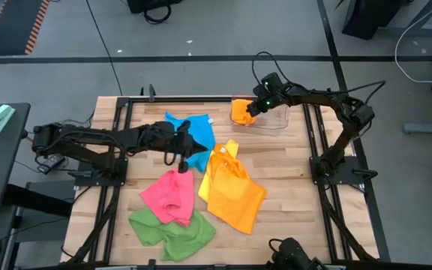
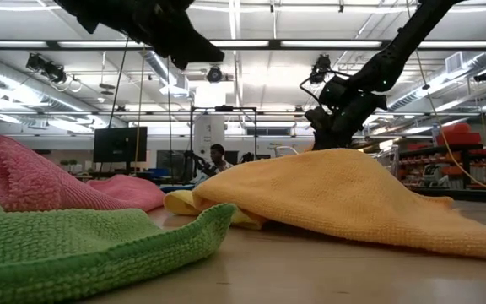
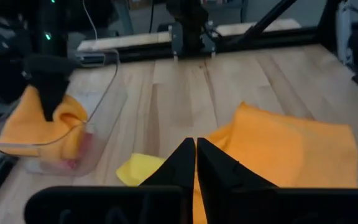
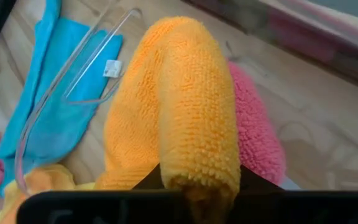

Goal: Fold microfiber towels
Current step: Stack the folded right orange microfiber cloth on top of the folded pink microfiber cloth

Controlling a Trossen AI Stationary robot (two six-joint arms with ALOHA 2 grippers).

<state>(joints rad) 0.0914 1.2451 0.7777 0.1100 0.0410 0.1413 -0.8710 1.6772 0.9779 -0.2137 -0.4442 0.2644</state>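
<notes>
High view shows a wooden table (image 1: 291, 161) framed by dark rails, with two dark arms reaching in from the left and right sides. Loose towels lie spread over the near middle of the table: a large orange towel (image 1: 235, 191) beside a yellow towel (image 1: 220, 161), a pink towel (image 1: 169, 193) to their left, a green towel (image 1: 172, 234) nearest the front edge, and a blue towel (image 1: 193, 135) farther back. A clear plastic bin (image 1: 271, 118) sits at the far side, right of centre. The right gripper (image 1: 252, 110) hangs over the bin's left end, clenched on a bunched orange cloth (image 4: 185, 106); the right wrist view shows that cloth draped over the fingers, a folded pink cloth (image 4: 257, 137) just beside it in the bin, and the bin's clear rim next to the blue towel. The left gripper (image 1: 181, 154) hovers high over the blue towel, just beside the yellow one, its fingers (image 3: 219, 165) pressed together and holding nothing. The loose pile lies directly below and toward the front from the left gripper, well apart from the right one, so the left arm looks far nearer to the next towel, while the right arm seems to be placing its cloth in the bin.
</notes>
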